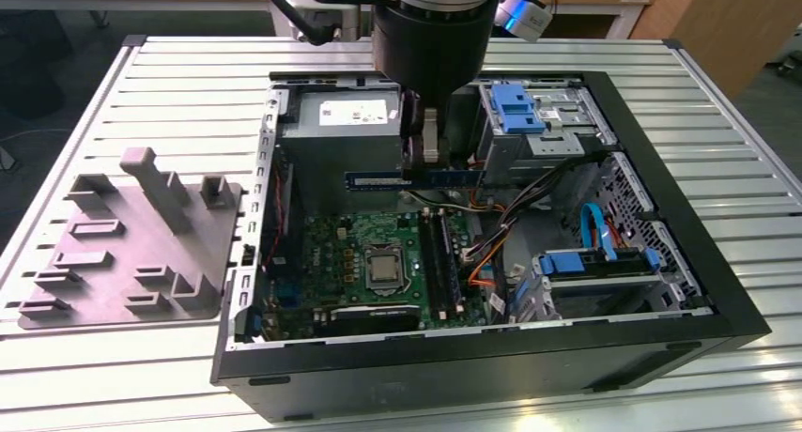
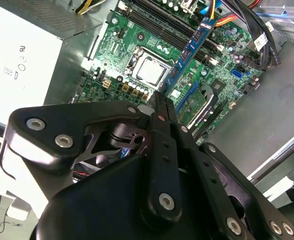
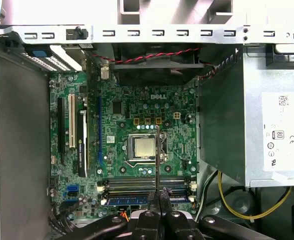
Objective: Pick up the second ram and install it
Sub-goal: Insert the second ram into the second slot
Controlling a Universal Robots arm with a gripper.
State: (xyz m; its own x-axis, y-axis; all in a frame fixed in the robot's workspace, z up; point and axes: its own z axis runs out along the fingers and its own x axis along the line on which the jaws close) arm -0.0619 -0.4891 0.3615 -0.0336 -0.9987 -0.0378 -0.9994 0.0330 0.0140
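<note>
The second ram [image 1: 414, 178], exterior view: you see it held level in the air in the upper middle of the frame, inside the open computer case [image 1: 501, 371] and above the green motherboard [image 1: 363, 254]. The claw [image 1: 427, 164] comes down from the frame's top edge and is clamped on the stick near its middle. The stick runs across the frame, crosswise to the black slot rails [image 1: 435, 254], and is clear of them. The silver processor socket [image 1: 379, 266] sits beside the rails, toward the exterior view's left. A grey fixture plate [image 1: 126, 263] lies on the slatted desk [image 1: 188, 66] outside the case, at the exterior view's left.

Second wrist view: you see the claw's [image 2: 162, 97] black fingers [image 2: 163, 135] pressed together on the second ram [image 2: 189, 52]. It reaches away from them over the board and passes beside the processor socket [image 2: 149, 70].

First wrist view: you look down along the claw. The second ram [image 3: 158, 155] shows edge-on as a thin dark line. It runs along the edge of the processor socket [image 3: 143, 146] and crosses the slot rails [image 3: 147, 182] at a right angle. Another blue stick [image 3: 129, 200] lies along the rail bank on the side away from the socket. The power supply box [image 3: 272, 125] stands beside the board.
</note>
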